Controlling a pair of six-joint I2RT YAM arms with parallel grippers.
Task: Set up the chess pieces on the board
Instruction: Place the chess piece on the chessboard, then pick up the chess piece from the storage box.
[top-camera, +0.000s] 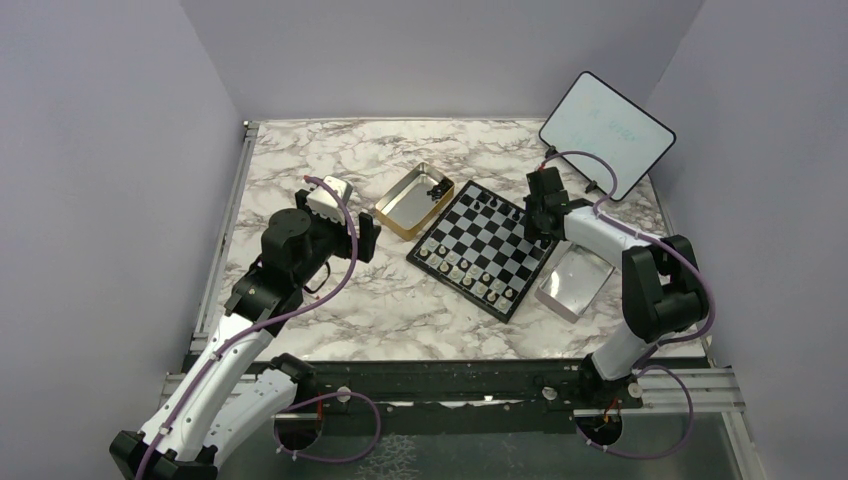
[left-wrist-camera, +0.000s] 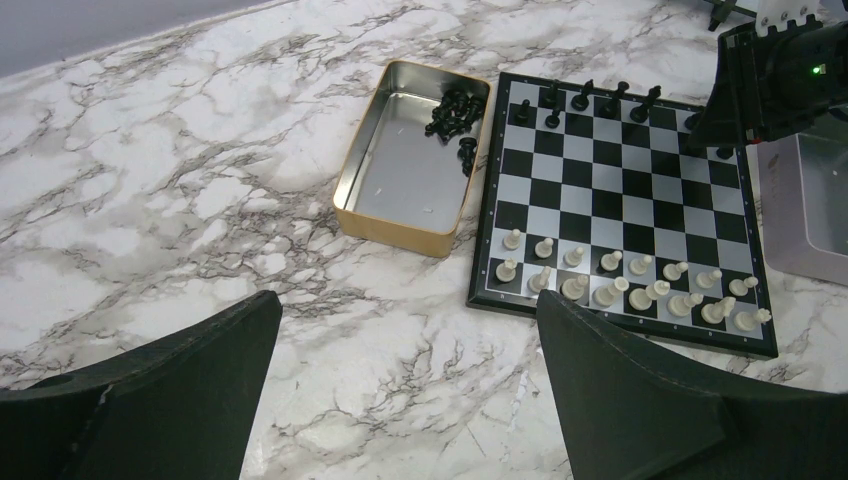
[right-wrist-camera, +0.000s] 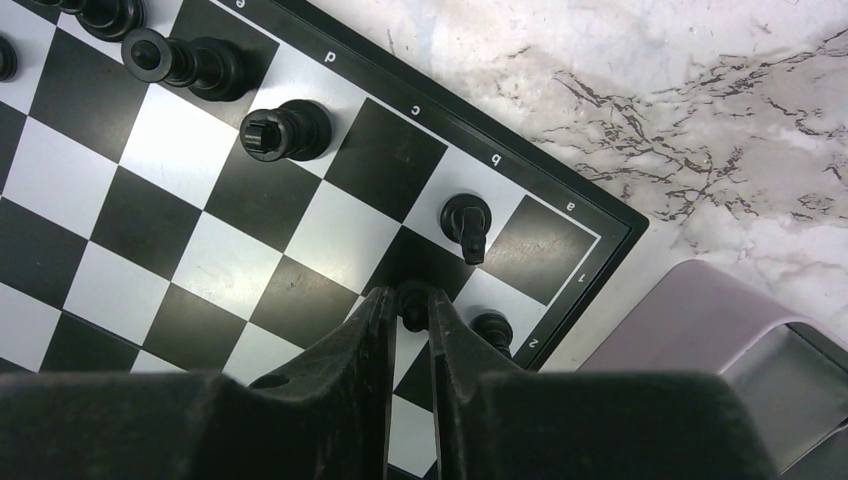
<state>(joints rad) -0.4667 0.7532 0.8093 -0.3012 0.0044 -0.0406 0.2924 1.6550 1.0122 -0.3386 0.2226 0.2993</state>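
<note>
Right gripper (right-wrist-camera: 412, 298): lowered over a corner of the board (right-wrist-camera: 150, 130). Its fingers (right-wrist-camera: 350, 350) are nearly together, with a narrow slot between the tips.
Black pawn (right-wrist-camera: 412, 312): upright in that slot, on a square near the board's corner. Whether the tips press on it cannot be told.
Neighbouring black pieces: a second pawn (right-wrist-camera: 492, 328) stands just right of the right-hand fingertip. Another piece (right-wrist-camera: 467, 225) stands just ahead of the tips, and a taller one (right-wrist-camera: 285, 132) is further ahead and to the left.
Grey tray (right-wrist-camera: 720, 320): off the board, to the right of the right gripper's fingers.
Left gripper (left-wrist-camera: 405, 330): fingers spread wide with nothing between them, held above the marble table (left-wrist-camera: 150, 200), well apart from the board.
Gold tin (left-wrist-camera: 395, 228): ahead of the left fingers, in line with the gap between them, just beside the board's edge.
Loose black pieces (left-wrist-camera: 452, 110): clustered at the tin's far end.
Pale pieces (left-wrist-camera: 620, 285): two rows along the board edge nearest the left fingers, ahead of the right-hand finger.
Black back row (left-wrist-camera: 585, 98): on the board's far edge, partly filled.
</note>
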